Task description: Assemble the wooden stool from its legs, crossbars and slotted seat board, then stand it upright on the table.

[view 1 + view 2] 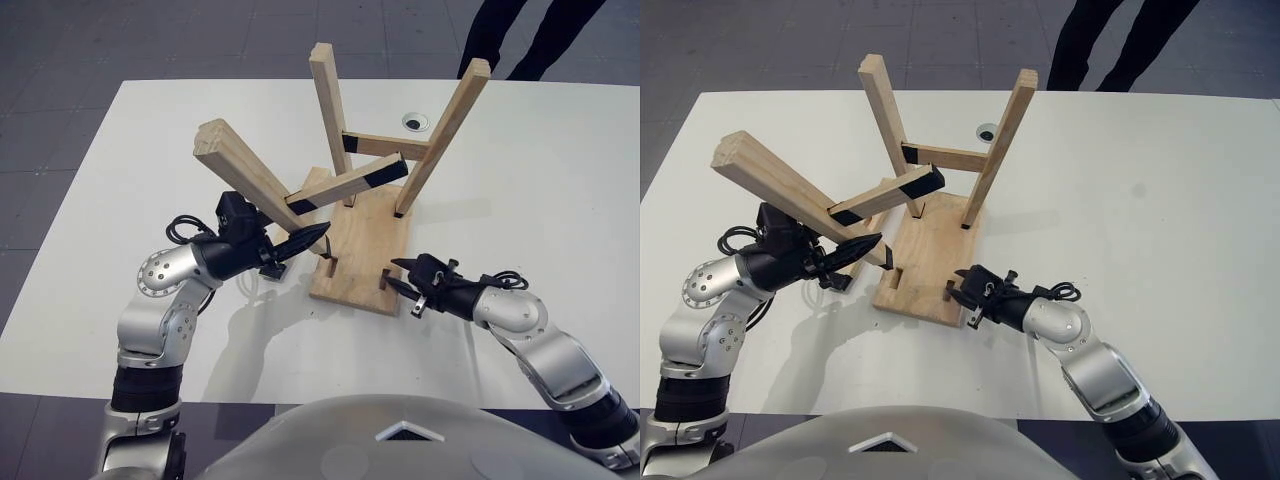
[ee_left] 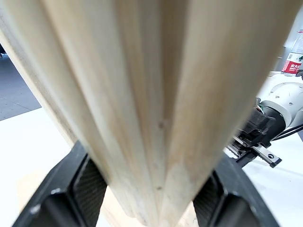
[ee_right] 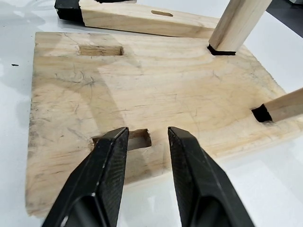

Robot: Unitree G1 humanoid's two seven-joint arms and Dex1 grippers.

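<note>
Your left gripper point(image 1: 316, 234), centre left of the head view, has its fingers clamped on a tilted leg point(image 1: 245, 165), whose crossbar point(image 1: 350, 185) juts toward the frame's centre. The slotted seat board point(image 1: 362, 245) lies flat mid-frame on the white counter point(image 1: 540, 180), with two upright legs point(image 1: 330, 110) standing in its far slots. Your right gripper point(image 1: 397, 277), lower right of centre, sits at the board's near edge with fingers a narrow gap apart, holding nothing, with an unfilled slot point(image 3: 139, 138) showing between them.
</note>
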